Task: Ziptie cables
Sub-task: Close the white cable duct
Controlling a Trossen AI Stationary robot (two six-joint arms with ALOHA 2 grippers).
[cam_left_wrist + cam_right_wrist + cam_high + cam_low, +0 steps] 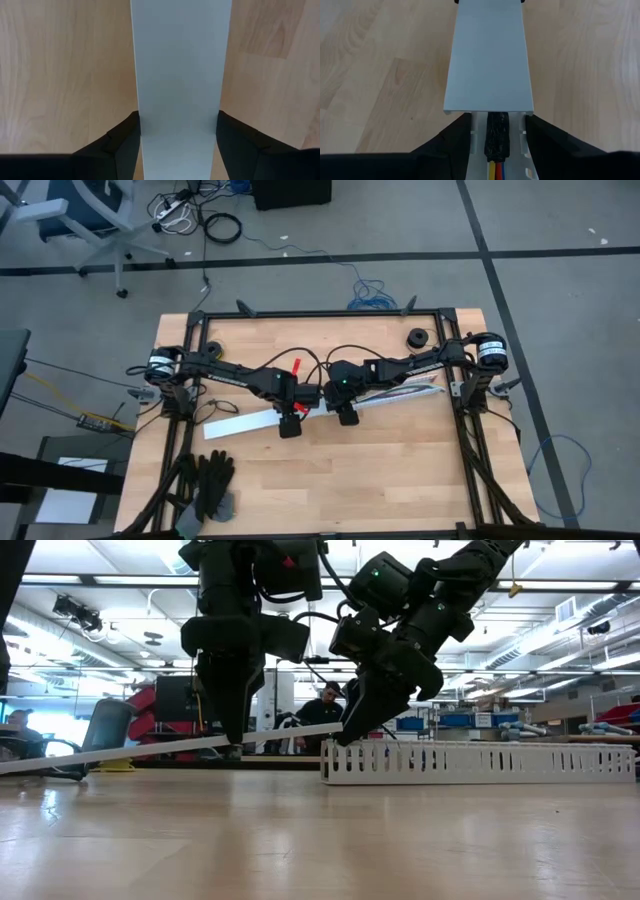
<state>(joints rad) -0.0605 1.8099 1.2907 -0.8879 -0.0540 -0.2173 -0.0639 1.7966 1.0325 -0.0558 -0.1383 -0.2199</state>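
Mid-table, both arms meet over the slotted channel [480, 762] and its long white lid [180, 85].

Our left gripper [290, 420] is clamped across the lid, one finger on each long edge. In the low view the lid slopes from the table's left side up to the channel's near end.

Our right gripper [347, 412] straddles the channel's end, fingers [445, 145] against its outer walls — closed on the channel, we judge, though not hard.

The cables [497, 167] lie inside the channel, between its walls: red, yellow and blue strands under a black wrap, just short of the lid's end.

We read the step as moving the lid along the channel — on or off, we cannot tell.

To do it well:
- keep the lid square to the walls
- hold the channel still
- keep the lid's edge off the wrap

Black gloves [212, 480] lie near the front-left corner.
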